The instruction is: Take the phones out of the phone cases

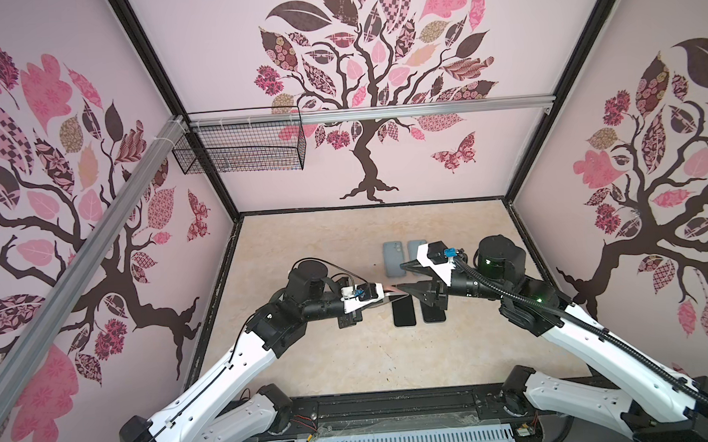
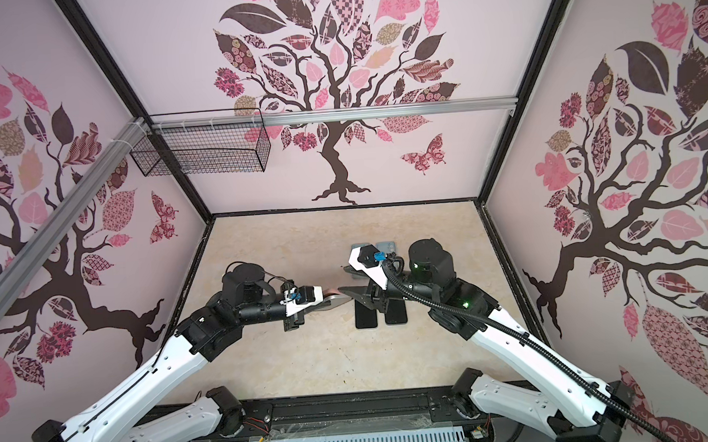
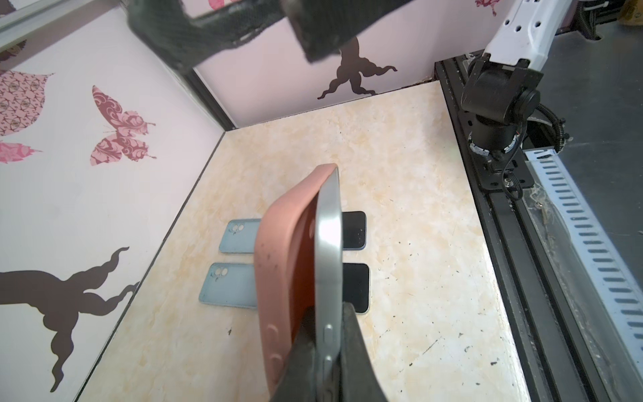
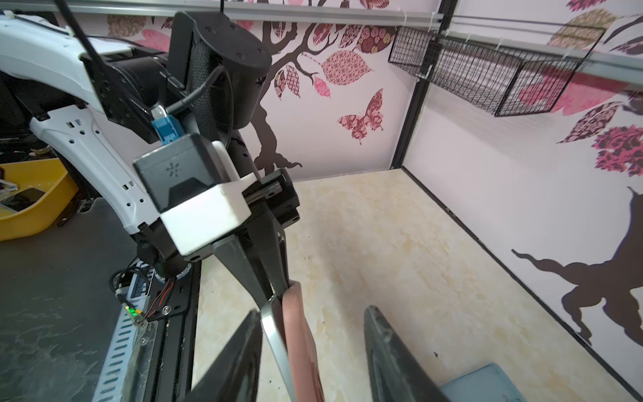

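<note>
- Overhead, in both top views, the left gripper (image 1: 383, 297) is clamped on the phone (image 1: 396, 298), which it holds raised above the far ends of two black phones (image 1: 404, 313). The right gripper (image 1: 400, 275) stands with jaws apart at the phone's free end.
- Left wrist view: the fingers (image 3: 355, 348) pinch the phone's bare body, and the pink case (image 3: 285, 261) bows away from its back. Two blue cases (image 3: 229, 285) lie just beside the black phones.
- Right wrist view: the right gripper's parted fingers (image 4: 393, 362) straddle phone and case without pinching either.

Pink case (image 3: 278, 264) partly peeled off silver phone (image 3: 328, 243), mid-air, edge-on.
</note>
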